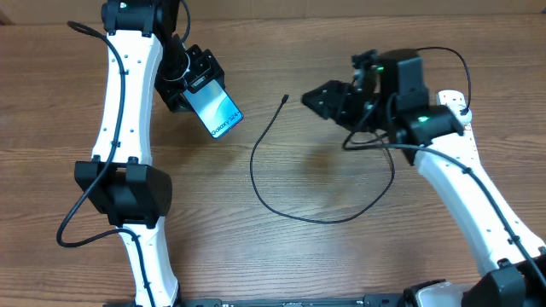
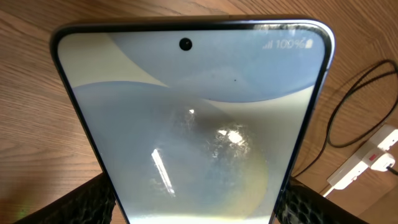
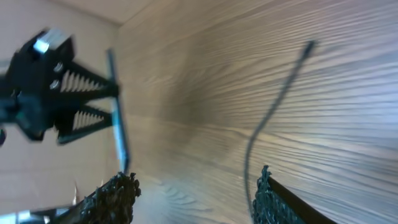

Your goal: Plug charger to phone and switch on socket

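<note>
The phone, its light-blue screen lit, is held off the table with my left gripper holding it near its middle. It fills the left wrist view, with a finger pressed against each long edge. The charger's thin black cable loops over the table, its connector tip lying free between phone and right gripper. That gripper hangs open and empty; in its wrist view the cable runs just beside its right finger. The white socket, with a red switch, lies at the right edge of the left wrist view.
Bare wooden tabletop lies around the cable loop. The left arm stretches along the left side and the right arm along the right. A black cable curves on the wood near the socket.
</note>
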### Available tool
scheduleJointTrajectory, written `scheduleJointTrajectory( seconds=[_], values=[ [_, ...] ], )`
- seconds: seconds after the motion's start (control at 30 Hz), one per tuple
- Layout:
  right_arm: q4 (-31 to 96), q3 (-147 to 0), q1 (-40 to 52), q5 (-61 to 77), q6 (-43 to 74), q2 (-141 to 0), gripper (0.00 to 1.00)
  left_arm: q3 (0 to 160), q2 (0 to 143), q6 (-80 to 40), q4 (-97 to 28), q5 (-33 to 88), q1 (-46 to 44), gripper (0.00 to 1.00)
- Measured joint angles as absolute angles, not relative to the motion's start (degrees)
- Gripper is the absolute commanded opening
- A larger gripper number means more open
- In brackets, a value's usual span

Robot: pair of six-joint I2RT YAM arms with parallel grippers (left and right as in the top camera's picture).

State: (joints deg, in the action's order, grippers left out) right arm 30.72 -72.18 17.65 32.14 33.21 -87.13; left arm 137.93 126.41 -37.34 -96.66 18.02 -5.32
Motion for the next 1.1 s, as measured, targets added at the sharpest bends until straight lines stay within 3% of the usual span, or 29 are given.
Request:
scheduleJointTrajectory(
  seconds=[0.27,0.53,1.1],
  values=[
    [28.4,-72.2,24.2,28.1,37.6,-87.1,0.64,137.9,126.4,-37.6,-96.4,24.4,-6.6,0.80],
    [24.9,-72.2,24.7,28.1,40.8,-87.1,0.64,137.9,126.4,-48.2,-96.6,29.9,-6.7,0.79],
    [18.6,-72.2,29.6,23.7,49.3,-90.8,0.53,137.9,126.4,-60.2,-96.6,38.2,-9.6,0.81]
  ],
)
